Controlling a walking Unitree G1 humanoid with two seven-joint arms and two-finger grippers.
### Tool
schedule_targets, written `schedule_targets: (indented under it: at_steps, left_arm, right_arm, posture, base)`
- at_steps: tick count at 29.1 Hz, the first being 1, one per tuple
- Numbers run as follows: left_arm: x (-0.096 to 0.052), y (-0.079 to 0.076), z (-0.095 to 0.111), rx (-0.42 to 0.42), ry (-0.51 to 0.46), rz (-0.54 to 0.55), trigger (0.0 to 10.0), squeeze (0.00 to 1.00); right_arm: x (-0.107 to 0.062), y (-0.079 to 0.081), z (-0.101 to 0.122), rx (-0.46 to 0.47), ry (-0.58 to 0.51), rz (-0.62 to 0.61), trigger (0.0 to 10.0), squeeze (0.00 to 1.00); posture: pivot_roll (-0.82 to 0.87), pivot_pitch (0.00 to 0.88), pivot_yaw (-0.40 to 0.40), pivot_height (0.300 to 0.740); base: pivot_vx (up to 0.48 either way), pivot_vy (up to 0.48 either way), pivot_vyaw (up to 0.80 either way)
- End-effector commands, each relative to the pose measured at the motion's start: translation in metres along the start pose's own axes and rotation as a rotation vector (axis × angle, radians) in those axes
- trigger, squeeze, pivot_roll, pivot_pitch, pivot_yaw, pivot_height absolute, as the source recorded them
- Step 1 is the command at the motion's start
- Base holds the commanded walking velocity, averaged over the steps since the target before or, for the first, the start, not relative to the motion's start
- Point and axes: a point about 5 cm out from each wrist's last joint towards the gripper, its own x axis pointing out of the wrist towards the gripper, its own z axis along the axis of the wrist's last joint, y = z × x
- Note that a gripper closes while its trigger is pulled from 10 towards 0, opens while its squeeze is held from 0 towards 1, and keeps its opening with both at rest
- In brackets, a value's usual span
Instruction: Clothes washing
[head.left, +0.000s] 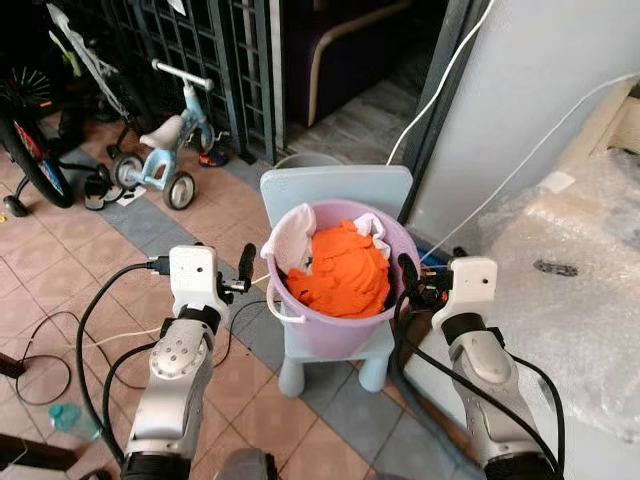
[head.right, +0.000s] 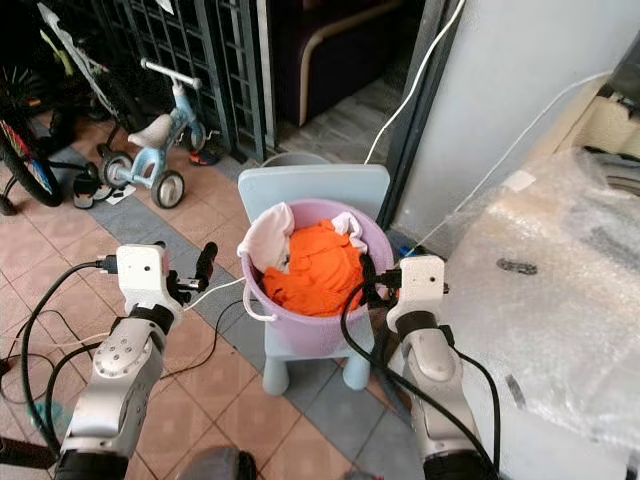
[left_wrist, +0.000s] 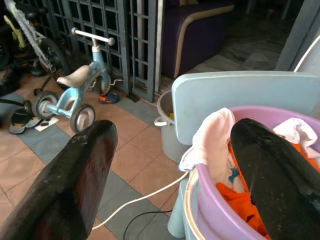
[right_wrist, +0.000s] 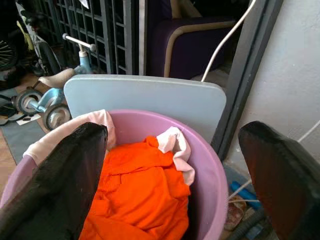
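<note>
A lilac plastic bucket (head.left: 340, 325) is seen at the centre of the left eye frame, set on the seat of a small pale blue child's chair (head.left: 335, 190) whose backrest rises behind it. The bucket is filled with laundry: an orange garment (head.left: 345, 268) is heaped in the middle, a pale pink cloth (head.left: 287, 240) is draped over the rim on the frame's left side, and a white cloth (head.left: 372, 227) is tucked at the back.

The left claw (head.left: 247, 268) is held just beside the bucket's left rim, near its white handle; in the left wrist view its two black fingers (left_wrist: 75, 185) are spread wide, with the bucket's edge and the pink cloth seen between them (nothing is gripped). The right claw (head.left: 408, 272) is placed at the bucket's right rim, and in the right wrist view its fingers (right_wrist: 65, 175) are likewise parted wide, one finger over the pink cloth side and the other beyond the right wall of the bucket.

A light blue tricycle (head.left: 165, 150) is parked on the tiled floor (head.left: 60, 270) in the upper left of the frame, in front of a dark metal grille (head.left: 200, 60). A bicycle wheel (head.left: 30, 150) is seen at the far left edge. A white cable (head.left: 440, 85) is run down the grey wall (head.left: 530, 90) at upper right, and bubble wrap (head.left: 570, 290) is spread over something at the right edge.
</note>
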Motion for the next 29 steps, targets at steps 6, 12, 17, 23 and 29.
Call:
schedule_targets:
  at_steps: [6, 12, 17, 23, 29]
  left_arm:
    - [-0.0004, -0.0069, -0.0027, -0.009, 0.014, 0.017, 10.0, 0.00]
    - [0.0000, -0.0068, -0.0040, 0.001, 0.021, 0.039, 10.0, 0.00]
    - [-0.0006, -0.0064, -0.0062, 0.002, 0.031, 0.058, 10.0, 0.00]
    - [0.0015, -0.0081, -0.0013, -0.004, 0.004, 0.049, 10.0, 0.00]
    - [0.0012, -0.0080, -0.0007, -0.019, 0.006, 0.051, 10.0, 0.00]
  right_arm:
    - [-0.0035, -0.0101, -0.0028, -0.039, 0.020, 0.004, 10.0, 0.00]
    - [-0.0043, -0.0089, -0.0054, -0.054, 0.034, 0.021, 10.0, 0.00]
    - [-0.0045, -0.0071, -0.0082, -0.097, 0.052, 0.053, 10.0, 0.00]
    - [-0.0030, -0.0092, -0.0083, -0.089, 0.059, 0.046, 10.0, 0.00]
    - [-0.0030, -0.0118, -0.0089, -0.072, 0.070, 0.028, 10.0, 0.00]
  posture:
    - [0.04, 0.061, -0.052, 0.740]
    - [0.04, 0.052, -0.055, 0.740]
    - [0.04, 0.042, -0.057, 0.740]
    - [0.04, 0.052, -0.063, 0.740]
    - [0.03, 0.068, -0.064, 0.740]
  base:
    - [0.054, 0.000, 0.00]
    - [0.000, 0.000, 0.00]
    - [0.000, 0.000, 0.42]
    - [0.000, 0.000, 0.71]
    - [0.000, 0.000, 0.00]
